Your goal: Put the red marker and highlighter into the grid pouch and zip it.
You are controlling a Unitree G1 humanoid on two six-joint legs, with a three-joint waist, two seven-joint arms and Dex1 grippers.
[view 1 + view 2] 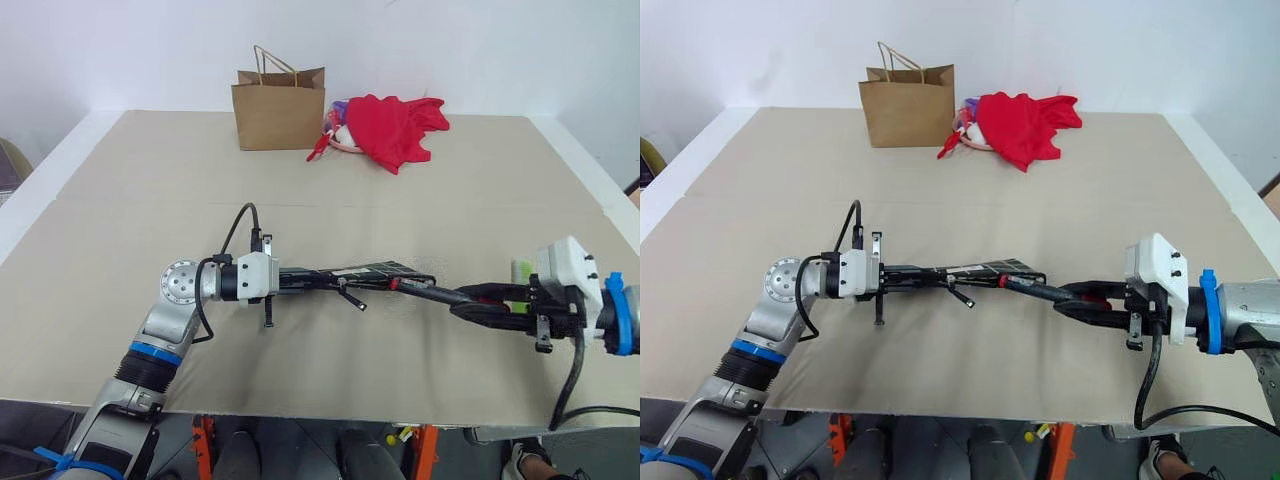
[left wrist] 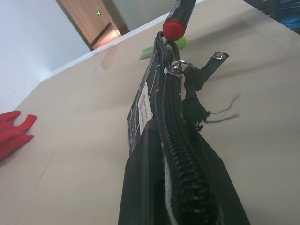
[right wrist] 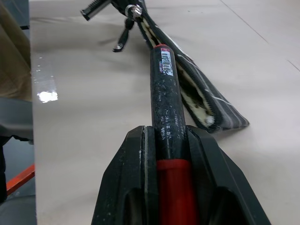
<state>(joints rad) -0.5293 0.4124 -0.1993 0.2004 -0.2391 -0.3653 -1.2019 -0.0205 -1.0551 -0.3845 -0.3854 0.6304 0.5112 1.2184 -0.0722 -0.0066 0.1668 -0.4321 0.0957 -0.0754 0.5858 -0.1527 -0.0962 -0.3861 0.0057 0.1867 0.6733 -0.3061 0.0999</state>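
Observation:
My left gripper (image 1: 315, 281) is shut on one end of the grid pouch (image 1: 375, 272), holding it level above the table with its zipper side up. The zipper pull (image 2: 176, 68) hangs near the pouch's middle, beyond which the opening gapes. My right gripper (image 1: 458, 297) is shut on the red marker (image 1: 425, 291), a black barrel with red ends. The marker's far red tip (image 2: 174, 28) sits right at the open end of the pouch (image 3: 206, 101). The light-green highlighter (image 1: 521, 270) lies on the table just behind my right gripper, partly hidden by it.
A brown paper bag (image 1: 280, 110) stands at the back of the table, and a red cloth bundle (image 1: 395, 125) lies beside it on the right. The beige table (image 1: 120, 220) runs wide to both sides, with its front edge close below my arms.

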